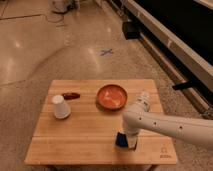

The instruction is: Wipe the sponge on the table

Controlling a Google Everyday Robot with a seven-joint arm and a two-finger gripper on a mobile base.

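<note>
The dark blue sponge (pixel 122 140) rests on the light wooden table (pixel 85 135) near its front right part. My gripper (pixel 127 142) comes down from the white arm that enters at the right, and it sits right on top of the sponge, pressing it to the wood. The arm's wrist hides most of the gripper, so only the sponge's left and lower edges show.
An orange bowl (pixel 111 96) stands just behind the arm, right of centre. A white upturned cup (pixel 60 107) is at the left, with a small dark red object (pixel 71 95) behind it. A logo mark (pixel 164 150) sits near the front right corner. Shiny floor surrounds the table.
</note>
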